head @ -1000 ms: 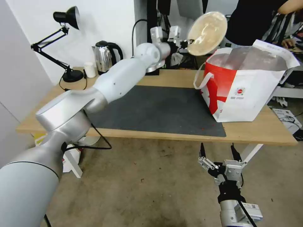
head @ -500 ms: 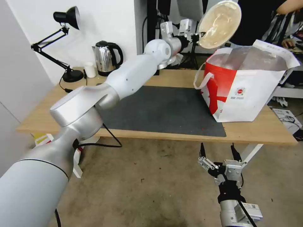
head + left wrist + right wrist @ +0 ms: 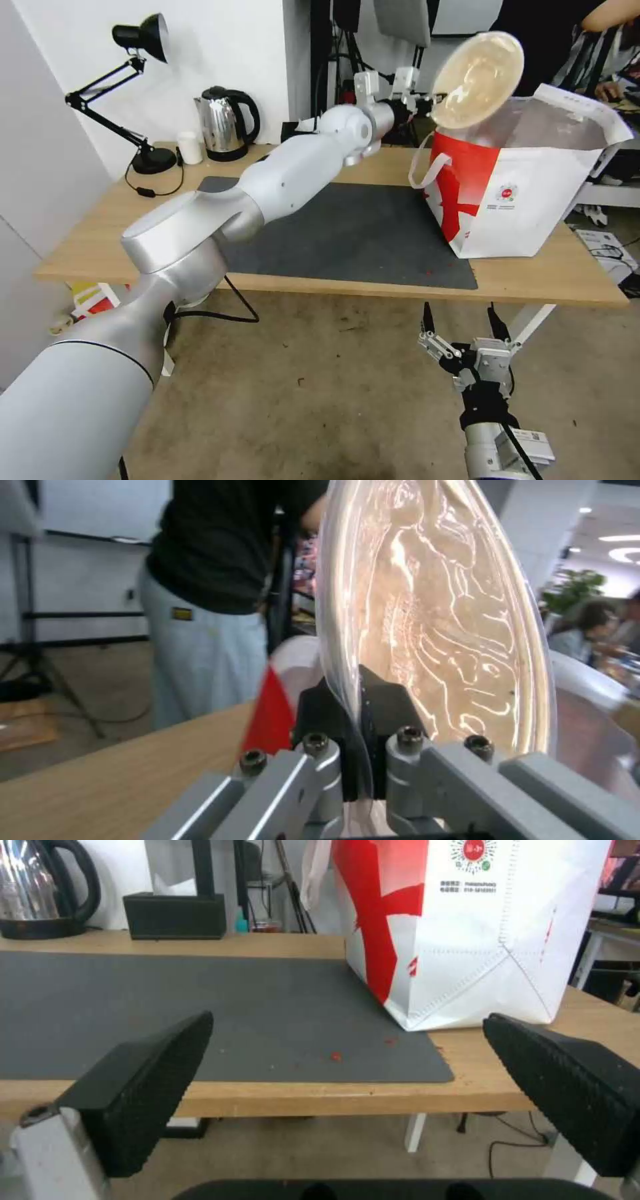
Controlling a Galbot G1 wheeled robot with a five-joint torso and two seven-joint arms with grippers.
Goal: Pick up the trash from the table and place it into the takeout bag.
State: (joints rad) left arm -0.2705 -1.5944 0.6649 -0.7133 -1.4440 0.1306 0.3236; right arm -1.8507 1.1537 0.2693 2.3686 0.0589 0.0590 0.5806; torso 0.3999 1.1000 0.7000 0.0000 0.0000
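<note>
My left gripper (image 3: 432, 100) is shut on the rim of the shallow beige bowl (image 3: 477, 79). It holds the bowl up on edge, above the near-left rim of the open takeout bag (image 3: 527, 193). In the left wrist view the black fingers (image 3: 327, 715) pinch the thin edge of the bowl (image 3: 440, 610), and a red corner of the bag (image 3: 270, 715) shows below. The bag stands on the right end of the table (image 3: 100, 227), partly on the dark mat (image 3: 347, 233). My right gripper (image 3: 460, 320) hangs open just in front of the table's front edge, facing the bag (image 3: 467, 930).
A steel kettle (image 3: 223, 123), a small white cup (image 3: 190, 148) and a black desk lamp (image 3: 133, 87) stand at the back left. A black box (image 3: 175, 915) sits at the table's back edge. Red crumbs (image 3: 335, 1056) lie on the mat near the bag.
My left arm has stretched to the right, carrying the bowl from over the table's back edge to above the bag's rim. The right arm has not moved.
</note>
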